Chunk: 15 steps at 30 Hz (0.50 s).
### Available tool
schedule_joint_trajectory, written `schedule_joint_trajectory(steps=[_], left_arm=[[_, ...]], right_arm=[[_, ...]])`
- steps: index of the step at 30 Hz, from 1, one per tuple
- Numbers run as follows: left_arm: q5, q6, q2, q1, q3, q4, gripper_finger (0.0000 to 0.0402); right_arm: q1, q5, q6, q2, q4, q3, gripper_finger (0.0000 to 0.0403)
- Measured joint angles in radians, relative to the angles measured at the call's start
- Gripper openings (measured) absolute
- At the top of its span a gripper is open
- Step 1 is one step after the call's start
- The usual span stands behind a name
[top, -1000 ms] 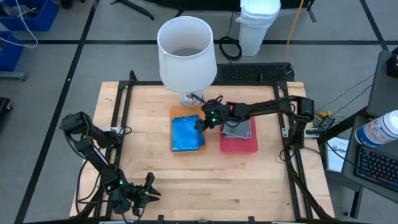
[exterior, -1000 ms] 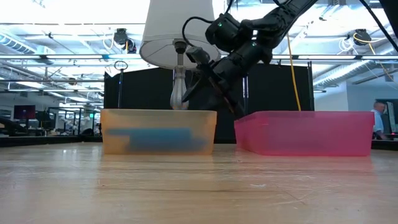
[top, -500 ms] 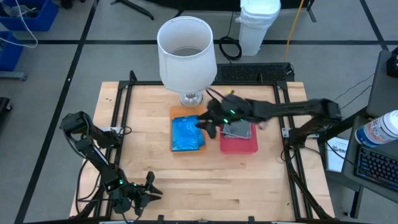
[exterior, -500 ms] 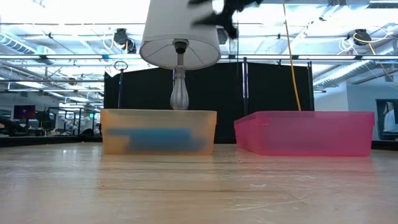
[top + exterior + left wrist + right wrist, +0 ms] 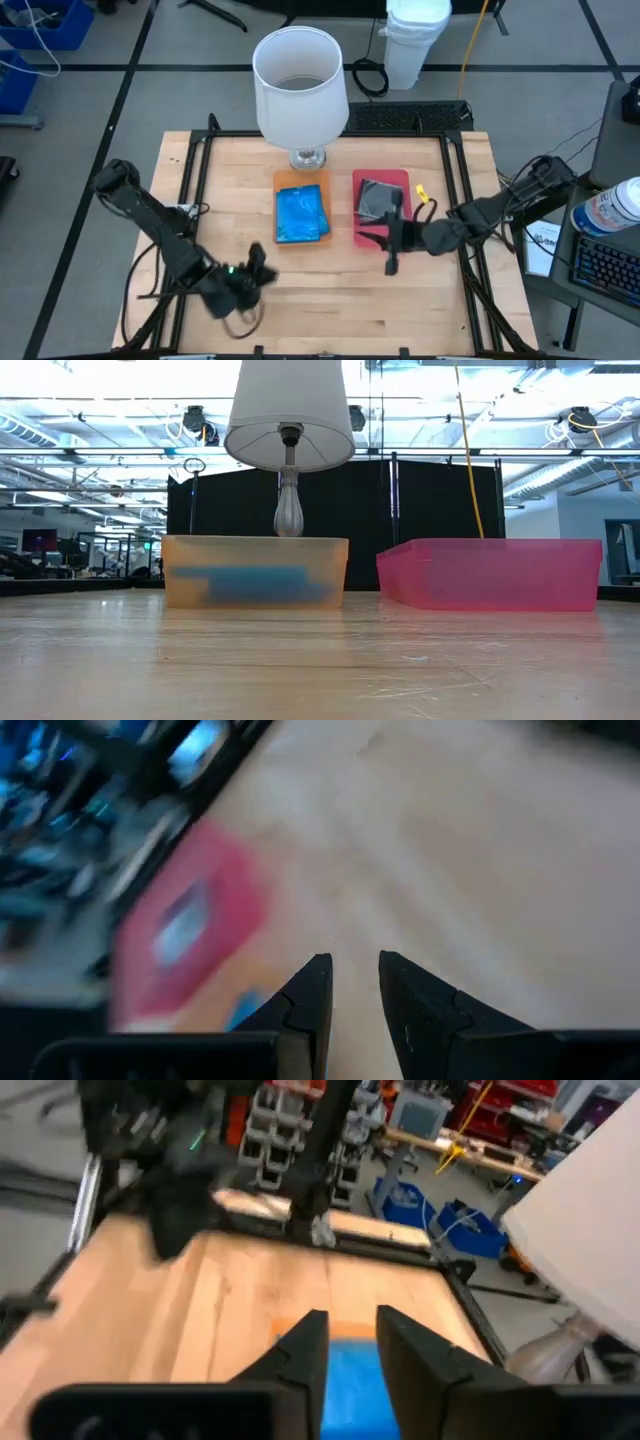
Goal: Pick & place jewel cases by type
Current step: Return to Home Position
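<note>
Taking the lamp's side of the table [image 5: 240,175] as 12 o'clock in the high view, the white-shaded lamp [image 5: 300,85] stands at the 12 o'clock edge. Two trays lie side by side just below it, near the middle of the board.

The orange tray [image 5: 287,180] sits toward 11 o'clock of the table's centre. It holds the blue jewel cases [image 5: 302,215], which lie flat and slightly askew; how many are piled there cannot be told. In the low view they show as a blue band [image 5: 245,582] through the tray's translucent wall [image 5: 190,555].

The red tray [image 5: 398,236] sits toward 2 o'clock of centre, apart from the orange one. A dark grey jewel case [image 5: 378,198] lies flat in its 12 o'clock half. The red wall [image 5: 490,573] hides it in the low view.

The right gripper [image 5: 383,243] hangs over the red tray's 6 o'clock rim, with its arm reaching in from the 3 o'clock side. Its own wrist view shows the fingers [image 5: 300,1345] set narrow with a slim gap, holding nothing, above the blue cases [image 5: 350,1375].

The left gripper [image 5: 256,272] is toward 8 o'clock of centre, over bare wood and well apart from both trays. Its fingers [image 5: 312,990] also stand narrow, a small gap between them, and empty. Neither arm appears in the low view.
</note>
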Motion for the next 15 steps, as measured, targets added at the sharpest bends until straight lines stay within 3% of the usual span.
schedule_joint_trajectory(steps=[4,7,11,15], left_arm=[[-0.105,0.074,-0.004,0.132,0.188,-0.381,0.0092],[-0.128,0.166,-0.004,0.241,0.295,-0.537,0.0092],[-0.040,0.369,-0.032,0.355,0.386,-0.575,0.0092],[0.053,0.560,-0.109,0.468,0.451,-0.488,0.0092]], right_arm=[[0.023,0.020,-0.036,-0.027,0.000,-0.056,0.0030],[-0.009,0.018,-0.076,-0.047,0.007,-0.065,0.0006],[-0.082,-0.056,-0.199,-0.087,0.007,-0.065,0.0008],[-0.168,-0.201,-0.326,-0.165,0.008,-0.065,0.0002]])
